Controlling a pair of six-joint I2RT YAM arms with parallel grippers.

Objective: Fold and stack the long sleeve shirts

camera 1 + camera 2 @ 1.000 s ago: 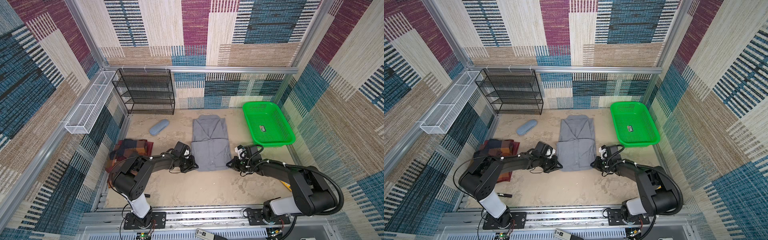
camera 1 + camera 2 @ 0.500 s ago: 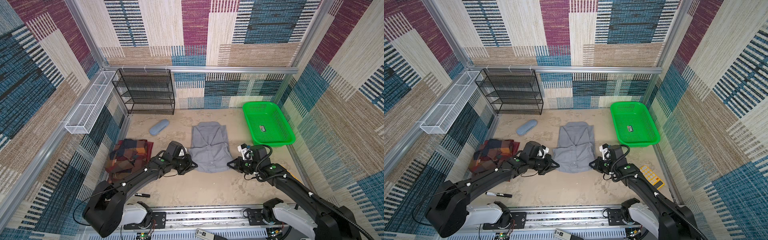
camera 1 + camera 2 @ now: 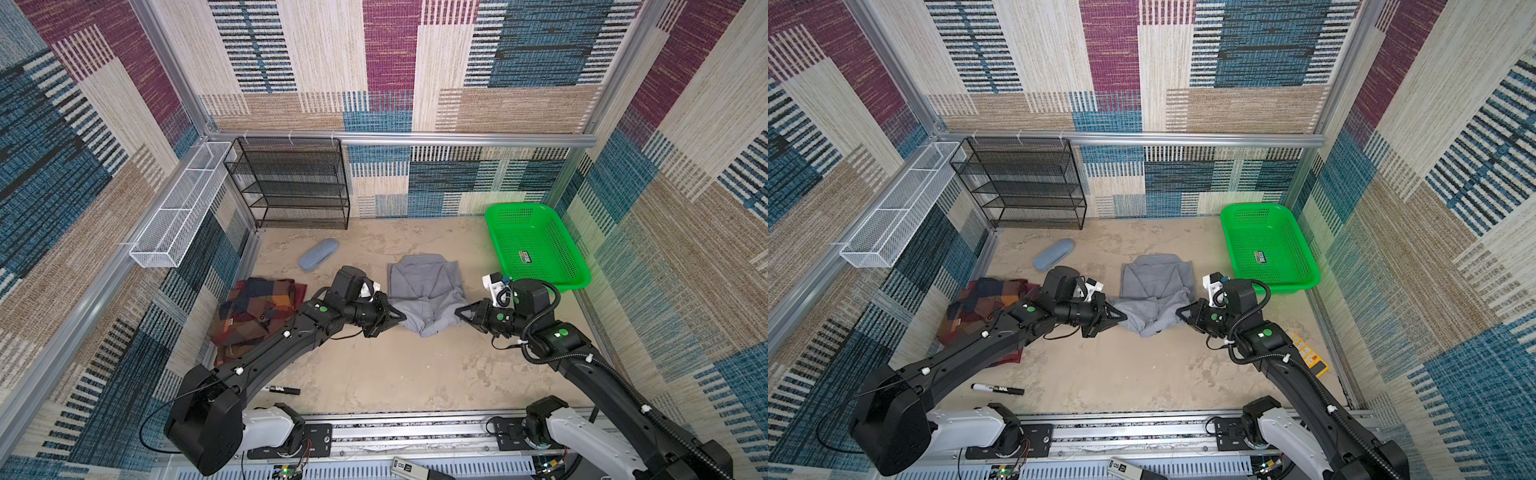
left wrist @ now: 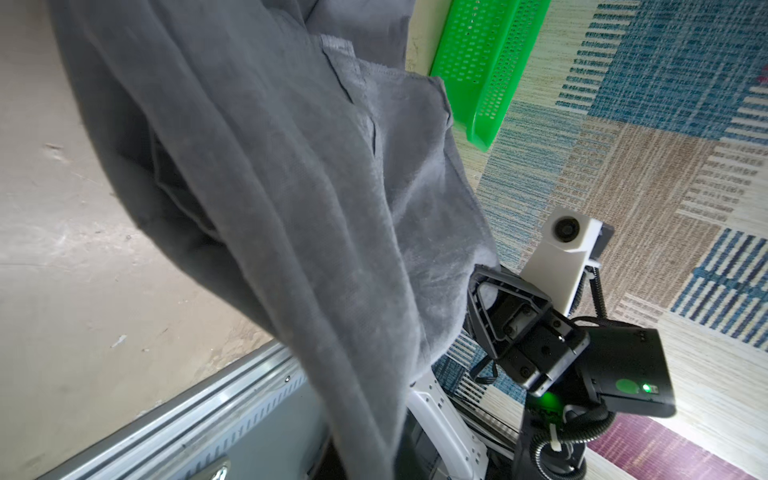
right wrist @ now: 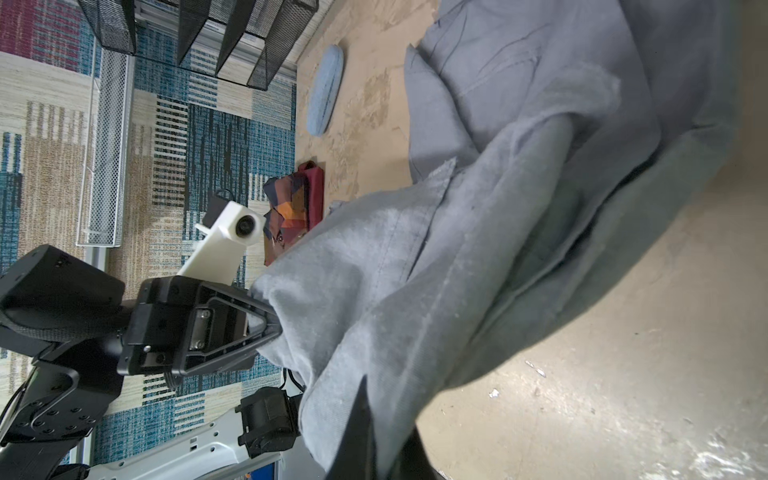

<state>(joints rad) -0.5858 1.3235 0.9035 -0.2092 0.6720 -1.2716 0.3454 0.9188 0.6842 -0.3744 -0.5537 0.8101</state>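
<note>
Since a second ago both arms have lifted, and the near hem of the grey shirt (image 3: 424, 282) has gone up from the table (image 3: 395, 365). The shirt lay flat and long before; now it is shorter and bunched at its near end.

The left gripper (image 3: 400, 320) has its jaws pressed together on the near left corner of the hem. The right gripper (image 3: 460, 311) pinches the near right corner in the same way. Each wrist view shows the cloth caught at the tips of the opposite gripper. Between the two grippers the hem sags in loose folds. The collar end of the shirt lies flat on the table, toward the back wall.

The plaid shirt (image 3: 253, 309) lies crumpled at the left edge of the table, partly under the left arm and apart from the grey one. A blue-grey case (image 3: 318, 254) lies behind the left gripper, in front of the black wire rack (image 3: 291, 183). A green basket (image 3: 515, 206) stands near the shirt on its right side, behind the right gripper. A black marker (image 3: 282, 390) lies near the front rail.
</note>
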